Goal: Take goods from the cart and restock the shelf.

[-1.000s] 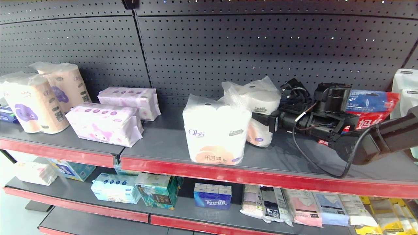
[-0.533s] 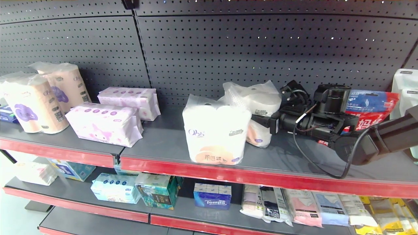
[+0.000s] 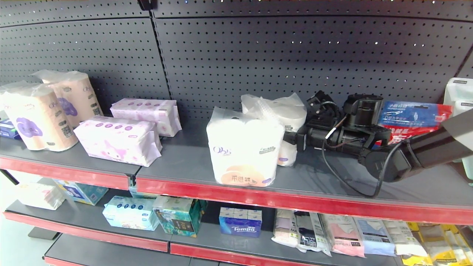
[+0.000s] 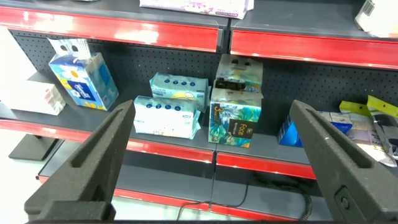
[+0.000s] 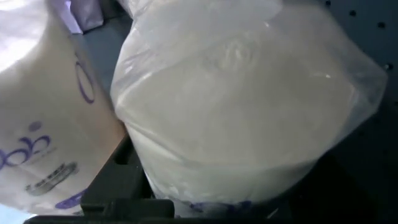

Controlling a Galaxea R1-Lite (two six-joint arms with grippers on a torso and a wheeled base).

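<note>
Placement step. The right gripper (image 3: 293, 138) is closed on a wrapped roll pack (image 3: 279, 114) at its tip, with a second pack (image 3: 242, 147) touching it on the shelf (image 3: 177, 162). Next move, as judged: seat it, release, withdraw clear. The left gripper (image 4: 211, 109) is spread wide and holds nothing.

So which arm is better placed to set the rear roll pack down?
Right: the right claw grips the rear roll pack at the upper shelf. The left claw hangs open before lower shelves.

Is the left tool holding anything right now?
No, the left tool is open and nothing sits between its fingers.
</note>
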